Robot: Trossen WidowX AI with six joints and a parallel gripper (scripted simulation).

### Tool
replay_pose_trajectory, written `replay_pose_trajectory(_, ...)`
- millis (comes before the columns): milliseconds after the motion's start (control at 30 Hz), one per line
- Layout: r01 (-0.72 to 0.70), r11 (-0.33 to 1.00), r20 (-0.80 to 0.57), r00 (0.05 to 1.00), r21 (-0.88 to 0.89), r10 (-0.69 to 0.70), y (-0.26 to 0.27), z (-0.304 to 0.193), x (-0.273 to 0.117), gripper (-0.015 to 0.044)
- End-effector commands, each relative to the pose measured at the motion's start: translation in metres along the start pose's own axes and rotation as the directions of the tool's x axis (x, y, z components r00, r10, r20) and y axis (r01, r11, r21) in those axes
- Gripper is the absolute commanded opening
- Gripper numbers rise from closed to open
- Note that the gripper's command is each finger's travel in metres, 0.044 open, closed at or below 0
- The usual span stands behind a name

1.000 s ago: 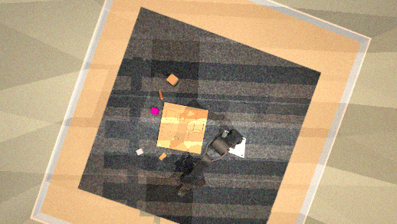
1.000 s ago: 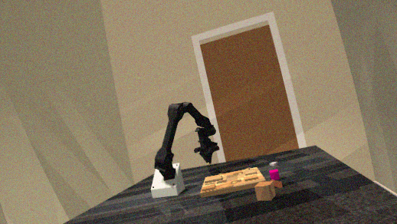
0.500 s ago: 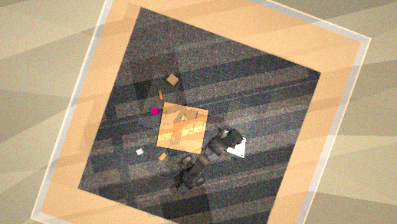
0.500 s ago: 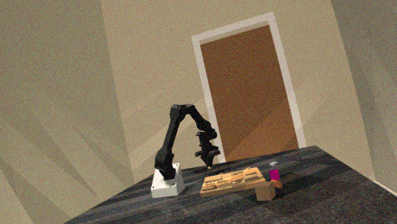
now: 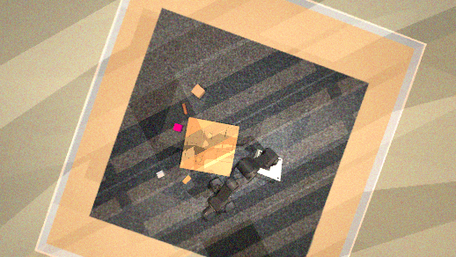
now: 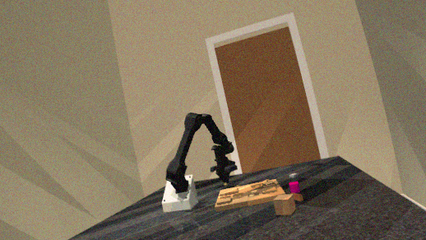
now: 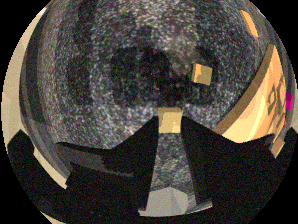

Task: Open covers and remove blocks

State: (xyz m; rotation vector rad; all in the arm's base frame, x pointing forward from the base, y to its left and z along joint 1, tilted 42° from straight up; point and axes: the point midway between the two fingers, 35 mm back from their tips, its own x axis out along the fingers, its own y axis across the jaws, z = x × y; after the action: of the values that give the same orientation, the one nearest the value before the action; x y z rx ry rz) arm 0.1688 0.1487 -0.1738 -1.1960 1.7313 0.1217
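The wooden puzzle board (image 5: 209,169) (image 6: 251,200) (image 7: 250,120) lies on the table; dark outlines and openings show on it, but each cover's position is too blurred to tell. My gripper (image 6: 225,181) (image 7: 169,120) points down beside the board, above the table, shut on a tan block (image 7: 170,121). Another tan block (image 7: 202,74) lies below, clear of the board. An orange block (image 5: 187,179) (image 7: 248,23), a pale block (image 5: 160,174) (image 6: 293,176), a magenta block (image 5: 178,128) (image 6: 294,186) (image 7: 289,102), a thin orange block (image 5: 185,108) and a larger tan block (image 5: 198,91) (image 6: 284,205) rest beside the board.
The white arm base (image 5: 275,172) (image 6: 178,203) (image 7: 167,201) stands on the dark table (image 5: 282,114) (image 6: 349,205). The arm reaches from it past one side of the board and hides part of the table in the top view. A brown door (image 6: 267,94) is behind.
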Motion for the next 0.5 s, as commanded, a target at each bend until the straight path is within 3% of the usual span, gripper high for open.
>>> replay_pose_trajectory(0, 0.005, 1.000, -0.002, 1.000, -0.008, -0.005, 0.000, -0.001, 0.008, 0.0080)
replay_pose_trajectory(467, 0.006, 1.000, -0.003, 1.000, -0.007, -0.006, 0.000, -0.004, 0.030, 0.0080)
